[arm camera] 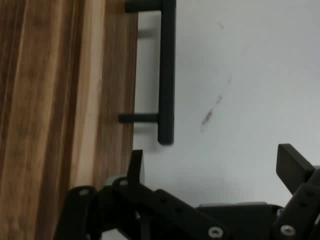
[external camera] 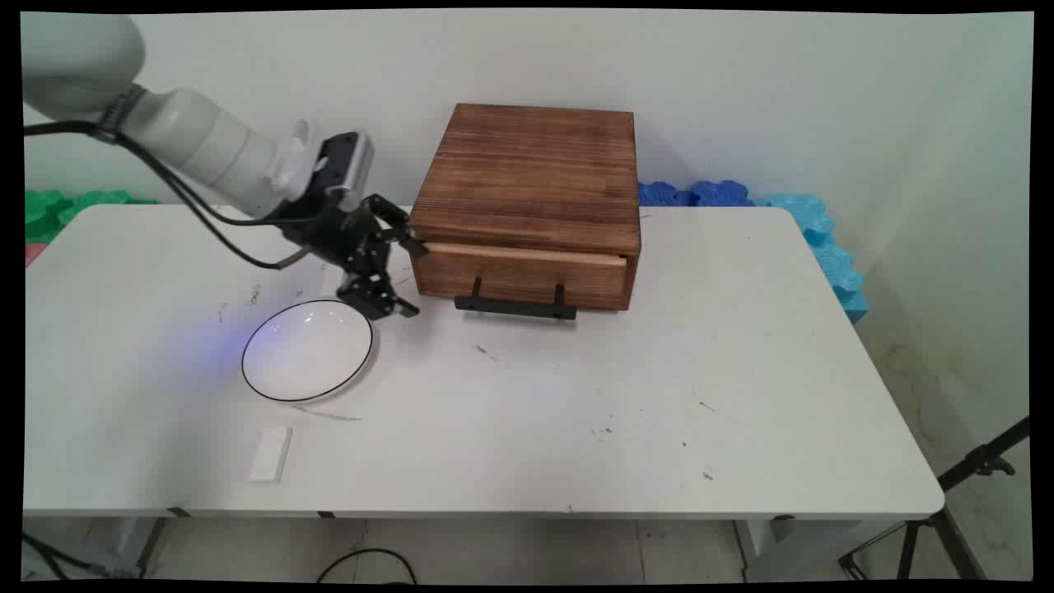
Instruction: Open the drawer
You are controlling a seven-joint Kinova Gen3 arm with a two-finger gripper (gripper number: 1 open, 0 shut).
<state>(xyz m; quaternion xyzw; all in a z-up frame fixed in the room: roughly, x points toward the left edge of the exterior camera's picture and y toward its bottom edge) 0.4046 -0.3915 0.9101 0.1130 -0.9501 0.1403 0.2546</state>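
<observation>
- Hovering low over the white table (external camera: 576, 412), the black gripper (external camera: 412, 278) sits at the left front corner of the wooden drawer box (external camera: 531, 193), turned on its side so that one finger is above the other in the main view.
- Finger state: spread wide, with nothing between them. In the hand view the gripper (arm camera: 210, 165) shows one fingertip (arm camera: 136, 165) close against the drawer front and the other fingertip (arm camera: 292, 167) well apart from it, over bare table.
- Drawer front (external camera: 527, 276): lighter wood, set in the lower part of the box and facing the near side of the table. A narrow seam shows along its top edge.
- Drawer handle (external camera: 516, 305): a black bar on two short posts, standing off the drawer front. The gripper is just left of it and not touching it. In the hand view the handle (arm camera: 166, 70) runs vertically, ahead of the fingers.
- White bowl (external camera: 306, 350) with a thin dark rim: resting on the table just below and left of the gripper, apart from the box.
- Small white block (external camera: 270, 454): lying flat near the table's front edge, below the bowl.
- Blue foam pieces (external camera: 815, 231) lie behind the table's right rear corner; green foam pieces (external camera: 58, 210) lie at the left rear.
</observation>
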